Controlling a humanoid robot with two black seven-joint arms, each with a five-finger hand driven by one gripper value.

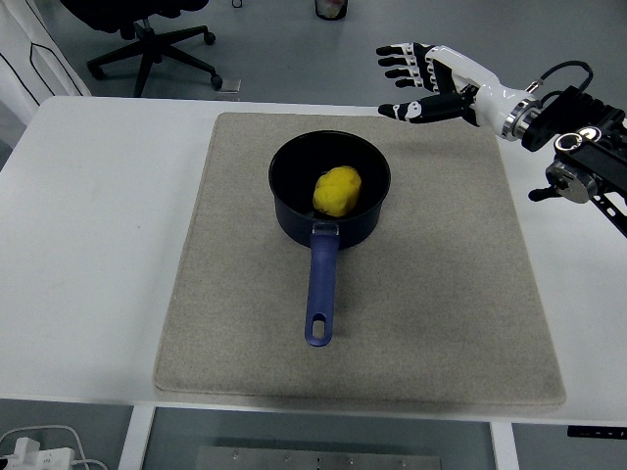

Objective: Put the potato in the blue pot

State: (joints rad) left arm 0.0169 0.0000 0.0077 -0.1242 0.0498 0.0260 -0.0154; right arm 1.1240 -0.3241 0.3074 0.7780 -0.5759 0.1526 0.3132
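Observation:
A yellow potato (337, 190) lies inside the blue pot (294, 217), right of the pot's middle. The pot stands on the beige mat (235, 304), its long blue handle (319, 294) pointing toward the near edge. My right hand (419, 82) hovers above the mat's far right corner, up and to the right of the pot. Its fingers are spread and hold nothing. The black right arm (583, 157) enters from the right edge. No left arm shows.
A black office chair (147, 39) stands on the floor beyond the table's far left. A person's white sleeve (29, 59) shows at the upper left edge. White cables (39, 446) lie below the table's near left corner.

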